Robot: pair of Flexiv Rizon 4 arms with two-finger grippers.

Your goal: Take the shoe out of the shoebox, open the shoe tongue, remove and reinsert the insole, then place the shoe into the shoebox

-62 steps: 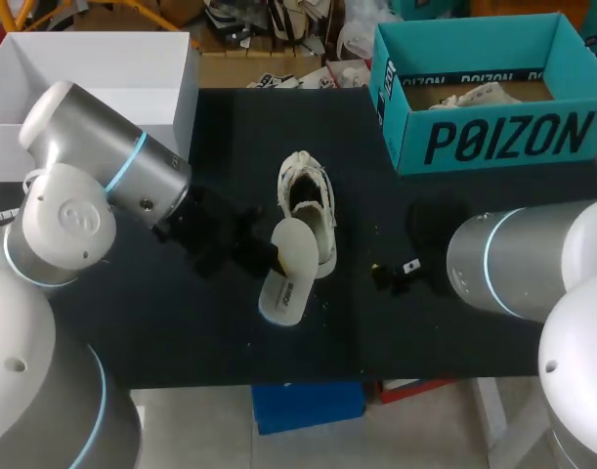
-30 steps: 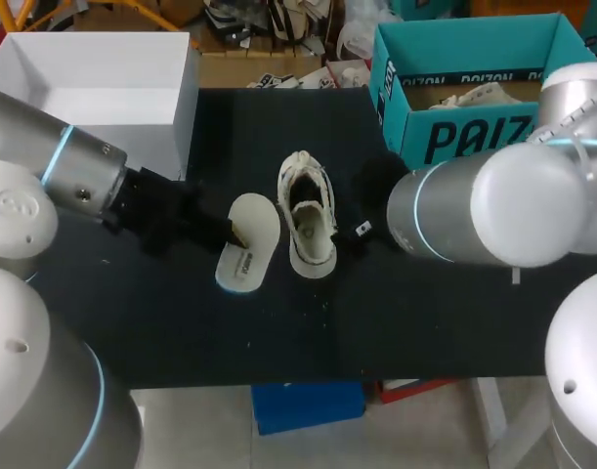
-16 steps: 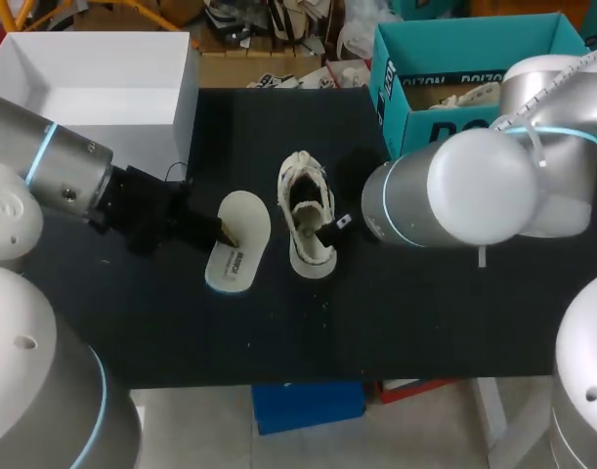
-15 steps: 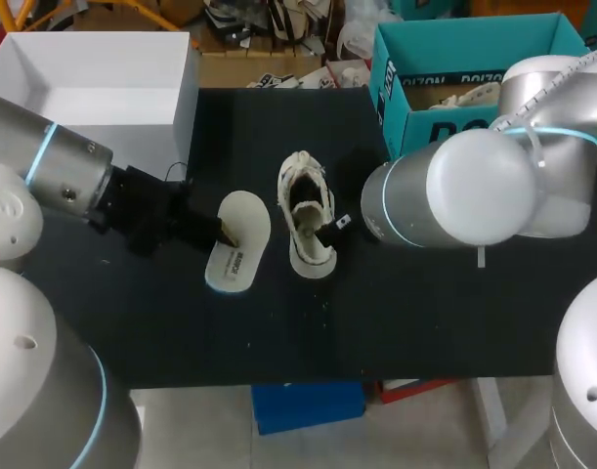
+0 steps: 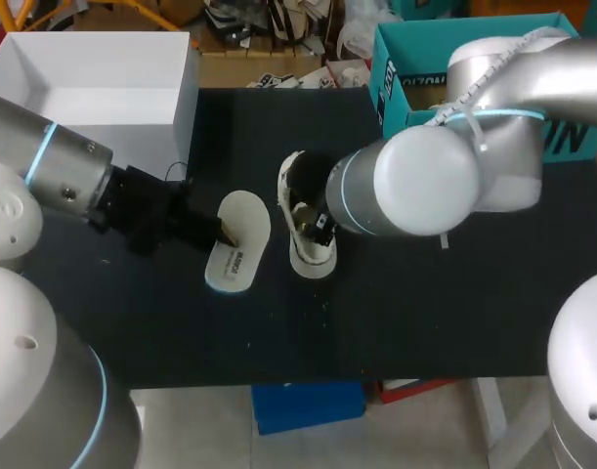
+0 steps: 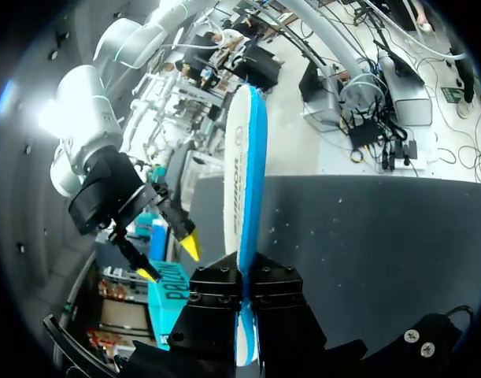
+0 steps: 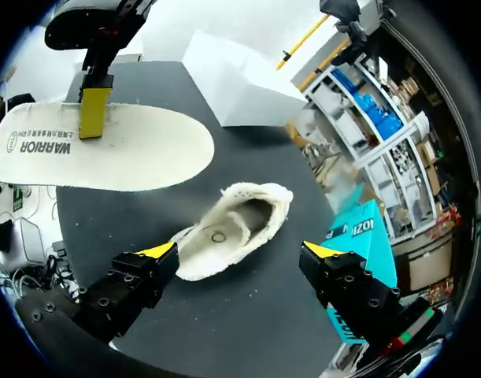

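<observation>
Two tools hang over the black bench (image 5: 405, 313), one to each side of the shoe (image 5: 313, 259). The left tool (image 5: 223, 228) is clamped on the insole (image 5: 237, 242): in its own wrist view the two dark fingers of the left tool (image 6: 244, 276) press on both faces of the insole (image 6: 244, 173), which runs straight out ahead of them, thin edge toward the camera, pale face on one side and blue underside on the other. From the right wrist view one yellow tip lies flat on the pale face of the insole (image 7: 106, 150); whether its far end touches the bench cannot be told. The right tool (image 7: 244, 252) has its fingers wide apart, with the shoe (image 7: 232, 228) just ahead of and below the gap, and neither tip is seen to touch it. The shoe sits on its sole on the bench, opening upward, toe pointing toward the bench's near edge, close beside the insole but apart from it. Beyond the shoe, well past the right tool, stands the teal shoebox (image 5: 391, 78), open at the top. Behind the left tool, at the bench's far edge, stands a white box (image 5: 186, 88).
</observation>
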